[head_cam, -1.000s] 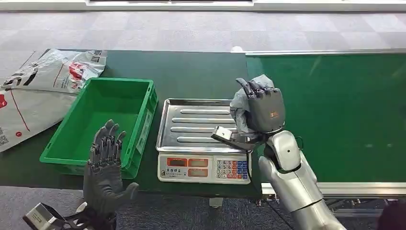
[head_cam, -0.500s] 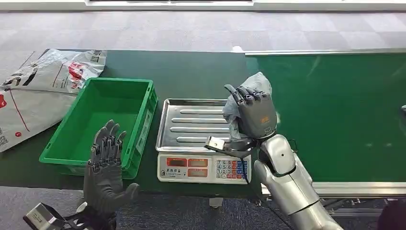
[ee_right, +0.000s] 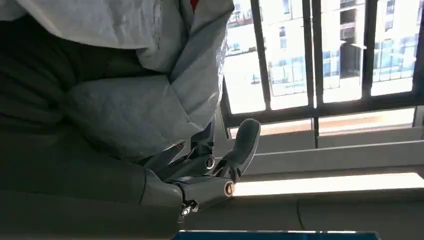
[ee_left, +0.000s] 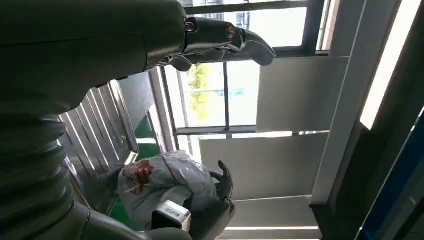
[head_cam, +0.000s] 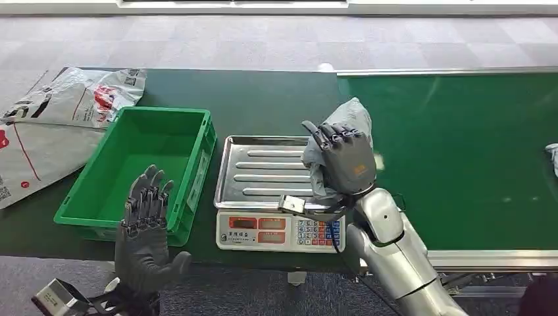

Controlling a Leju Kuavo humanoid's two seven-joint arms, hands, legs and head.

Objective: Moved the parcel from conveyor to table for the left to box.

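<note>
A grey plastic parcel (head_cam: 347, 118) with a red mark is gripped in my right hand (head_cam: 342, 158), held up over the right edge of the steel scale tray (head_cam: 260, 172). The right wrist view has the parcel (ee_right: 145, 95) bunched against the palm, fingers (ee_right: 240, 150) curled past it. From the left wrist camera the parcel (ee_left: 160, 182) appears white with a red print, in the far hand. My left hand (head_cam: 146, 217) stands open, fingers spread upward, in front of the green crate (head_cam: 141, 172), holding nothing.
The scale with its keypad (head_cam: 281, 230) sits between crate and green conveyor belt (head_cam: 460, 158). Several flat grey mail bags (head_cam: 59, 125) lie at the table's far left. Another pale item (head_cam: 551, 155) shows at the belt's right edge.
My right hand has carried the parcel slightly leftward over the scale tray's right side. A pale item has come into view at the belt's right edge. The left hand stayed still.
</note>
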